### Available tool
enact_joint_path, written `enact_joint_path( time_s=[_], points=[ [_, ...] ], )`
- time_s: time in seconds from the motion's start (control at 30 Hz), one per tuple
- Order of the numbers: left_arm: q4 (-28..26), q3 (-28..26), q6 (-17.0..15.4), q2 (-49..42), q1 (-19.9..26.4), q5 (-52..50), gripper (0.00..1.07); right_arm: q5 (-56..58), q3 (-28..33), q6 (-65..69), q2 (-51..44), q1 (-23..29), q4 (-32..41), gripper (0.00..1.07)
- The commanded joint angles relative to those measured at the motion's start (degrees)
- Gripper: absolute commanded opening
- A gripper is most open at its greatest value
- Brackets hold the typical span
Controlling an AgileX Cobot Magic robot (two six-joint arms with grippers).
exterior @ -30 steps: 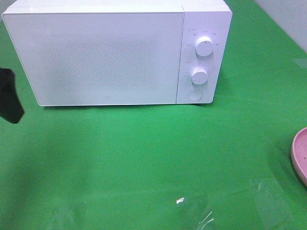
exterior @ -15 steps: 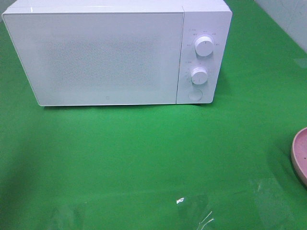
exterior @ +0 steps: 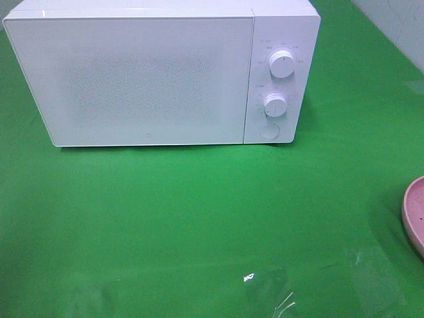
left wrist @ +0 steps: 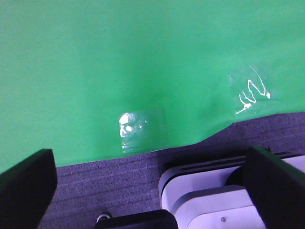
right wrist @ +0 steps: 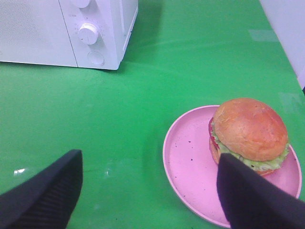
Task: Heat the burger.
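The burger (right wrist: 249,133), with a golden bun, green lettuce and a strip of red tomato, sits on the right part of a pink plate (right wrist: 190,162) in the right wrist view. My right gripper (right wrist: 150,160) hovers open just short of the plate, nothing between its black fingers (right wrist: 45,195). The white microwave (exterior: 132,79) stands at the back of the table with its door shut; it also shows as the microwave (right wrist: 47,28) in the right wrist view. My left gripper (left wrist: 150,171) is open and empty over the green cloth's near edge. The exterior high view shows neither gripper nor the burger.
Two white knobs (exterior: 282,64) and a round button (exterior: 269,131) sit on the microwave's right panel. Only the pink plate's rim (exterior: 414,212) shows at the right edge. Green cloth (exterior: 199,218) covers the table, with clear tape patches (left wrist: 138,126) near its front edge.
A dark part of the left arm that showed at the left edge of the exterior high view a second ago has left that view. Nothing else has moved.
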Motion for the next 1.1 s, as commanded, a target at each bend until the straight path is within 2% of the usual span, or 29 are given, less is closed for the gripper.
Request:
enact_joint_path(
  time_s=[0.03,0.2,0.3,0.37,0.6,0.7,0.77,0.83,1.1],
  points=[
    [0.4,0.9,-0.3,-6.8,0.2,-3.6,1.0,-0.8,0.2,-0.5,-1.4,-0.2,0.0,0.74],
    [0.4,2.7,-0.3,-19.5,0.2,-5.7,1.0,-0.8,0.2,-0.5,-1.4,-0.2,0.0,0.74],
    [0.4,2.7,-0.3,-21.4,0.2,-5.7,1.0,-0.8,0.2,-0.5,-1.4,-0.2,0.0,0.74],
    [-0.3,2.7,-0.3,-28.0,0.2,-5.7,1.0,-0.8,0.2,-0.5,-1.4,-0.2,0.0,0.74],
    [-2.2,2.7,-0.5,-37.1,0.2,-5.8,1.0,-0.8,0.2,-0.5,-1.4,-0.2,0.0,0.74],
    [-2.3,2.7,-0.5,-37.5,1.2,-5.8,1.0,-0.8,0.2,-0.5,-1.4,-0.2,0.0,0.74],
    [-2.3,2.7,-0.5,-37.4,4.5,-5.8,1.0,-0.8,0.2,-0.5,-1.4,-0.2,0.0,0.74],
    [-2.4,2.7,-0.5,-37.4,5.8,-5.8,1.0,-0.8,0.2,-0.5,-1.4,-0.2,0.0,0.74],
    [-3.2,2.8,-0.5,-37.4,6.9,-6.0,1.0,-0.8,0.2,-0.5,-1.4,-0.2,0.0,0.74]
  ],
)
